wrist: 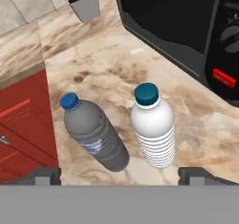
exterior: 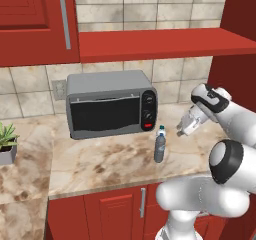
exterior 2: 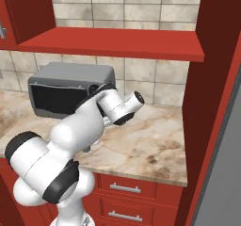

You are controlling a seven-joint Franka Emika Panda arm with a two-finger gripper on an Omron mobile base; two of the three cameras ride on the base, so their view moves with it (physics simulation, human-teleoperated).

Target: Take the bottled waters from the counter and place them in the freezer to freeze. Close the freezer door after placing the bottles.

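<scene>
Gripper (wrist: 119, 175): fingers (wrist: 44, 175) spread wide apart, holding nothing, poised above the counter (wrist: 93, 59). Between and just beyond the fingertips stand two bottled waters, upright and close together but not touching: a grey bottle (wrist: 93, 136) with a blue cap nearer the left finger, a white bottle (wrist: 153, 127) with a teal cap nearer the right. Past the white bottle sits the microwave (wrist: 177, 27). Farther out, a potted plant (wrist: 84, 1) stands on the counter.

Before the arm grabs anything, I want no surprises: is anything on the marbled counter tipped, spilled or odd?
Nothing stands out. The grey blue-capped plastic bottle and the white teal-capped plastic bottle stand upright, apart, on the dry marbled counter before the grey microwave.
</scene>
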